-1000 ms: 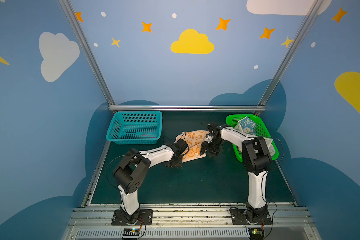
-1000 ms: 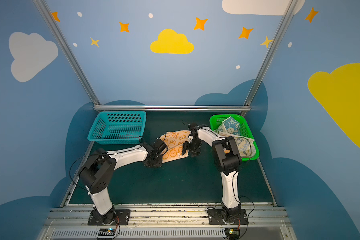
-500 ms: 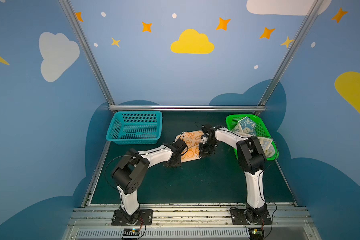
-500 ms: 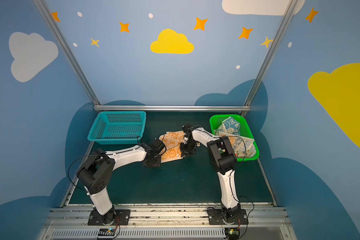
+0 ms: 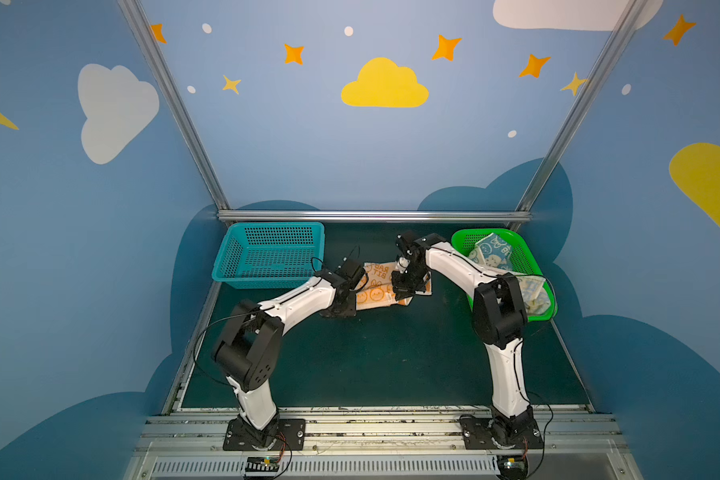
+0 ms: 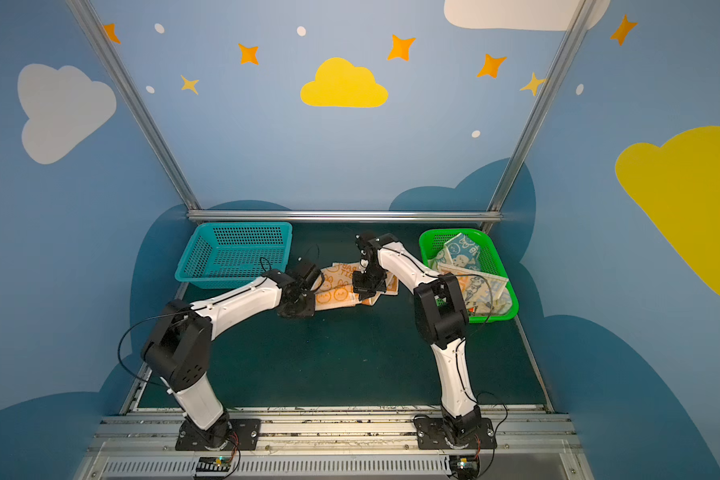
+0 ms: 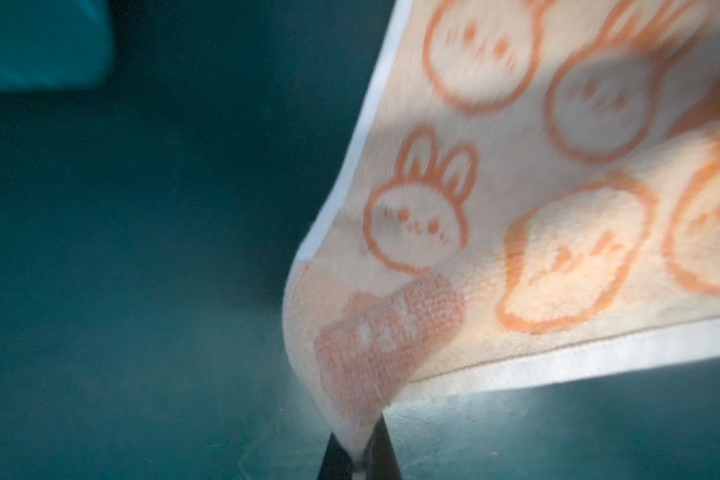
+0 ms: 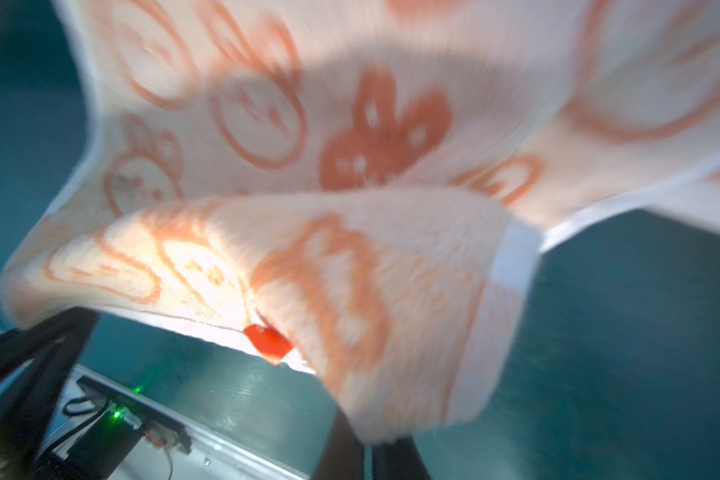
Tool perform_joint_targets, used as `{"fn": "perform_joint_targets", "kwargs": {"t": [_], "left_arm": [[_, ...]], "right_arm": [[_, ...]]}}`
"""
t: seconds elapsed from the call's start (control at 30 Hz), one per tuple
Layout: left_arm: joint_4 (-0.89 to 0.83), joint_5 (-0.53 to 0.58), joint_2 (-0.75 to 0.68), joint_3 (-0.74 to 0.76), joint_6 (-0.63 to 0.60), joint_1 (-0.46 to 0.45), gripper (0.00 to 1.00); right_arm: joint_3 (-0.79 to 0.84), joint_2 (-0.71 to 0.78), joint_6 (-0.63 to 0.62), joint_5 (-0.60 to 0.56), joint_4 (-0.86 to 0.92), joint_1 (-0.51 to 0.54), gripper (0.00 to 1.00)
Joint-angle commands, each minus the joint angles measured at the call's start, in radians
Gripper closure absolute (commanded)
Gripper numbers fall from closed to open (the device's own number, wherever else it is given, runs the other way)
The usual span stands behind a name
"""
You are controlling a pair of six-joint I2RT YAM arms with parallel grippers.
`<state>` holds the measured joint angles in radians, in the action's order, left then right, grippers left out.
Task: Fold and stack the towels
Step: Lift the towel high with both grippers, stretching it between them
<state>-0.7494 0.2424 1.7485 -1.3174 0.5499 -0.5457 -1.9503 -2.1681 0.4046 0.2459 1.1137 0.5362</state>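
Note:
The orange-cream towel (image 5: 375,293) (image 6: 335,293) with rabbit prints lies between both arms at mid-table. My left gripper (image 5: 352,306) (image 7: 358,461) is shut on the towel's near left corner, which rises off the mat in the left wrist view. My right gripper (image 5: 402,297) (image 8: 364,451) is shut on the towel's right corner, where the cloth (image 8: 350,270) curls over itself beside a red tag (image 8: 267,340). A blue-cream towel (image 5: 491,251) and another patterned towel (image 5: 531,291) lie crumpled in the green basket (image 5: 533,257).
A teal basket (image 5: 267,257) stands at the back left, close to my left arm. The green basket sits at the back right, against my right arm's elbow. Dark green mat (image 5: 391,361) stretches toward the front rail.
My right gripper has slid a little to the left and closed on the towel's right corner. The left gripper has stayed pinched on its corner.

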Motion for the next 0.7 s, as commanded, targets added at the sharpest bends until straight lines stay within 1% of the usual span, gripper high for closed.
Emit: {"fn": "perform_joint_targets", "kwargs": {"t": [0.0,0.13,0.2,0.27,0.37,0.4,0.5,0.57,0.67], "left_arm": [[-0.083,0.065,-0.071,-0.160,-0.073,0.035,0.97],[-0.091,0.080,-0.040,-0.371,-0.179,0.075,0.97],[-0.132,0.089,-0.008,-0.497,-0.217,0.089,0.97],[-0.173,0.097,0.024,-0.621,-0.253,0.101,0.97],[-0.210,0.113,0.048,-0.767,-0.305,0.109,0.97],[-0.217,0.119,0.049,-0.803,-0.322,0.109,0.97],[-0.253,0.129,0.040,-0.890,-0.351,0.108,0.97],[-0.275,0.125,0.011,-0.913,-0.357,0.107,0.97],[-0.257,0.108,-0.086,-0.855,-0.366,0.091,0.97]], "right_arm": [[-0.246,0.064,-0.036,-0.084,0.182,-0.014,1.00],[-0.588,-0.009,-0.059,-0.120,0.305,-0.038,1.00],[-0.671,-0.007,-0.091,-0.110,0.293,-0.047,1.00],[-0.656,0.046,-0.110,-0.106,0.217,-0.051,1.00],[-0.538,0.177,-0.105,-0.148,0.055,-0.047,1.00],[-0.525,0.213,-0.110,-0.153,0.033,-0.051,1.00],[-0.550,0.271,-0.136,-0.145,0.058,-0.049,1.00],[-0.529,0.322,-0.159,-0.140,0.069,-0.035,1.00],[-0.439,0.427,-0.196,-0.143,0.051,-0.005,1.00]]}}
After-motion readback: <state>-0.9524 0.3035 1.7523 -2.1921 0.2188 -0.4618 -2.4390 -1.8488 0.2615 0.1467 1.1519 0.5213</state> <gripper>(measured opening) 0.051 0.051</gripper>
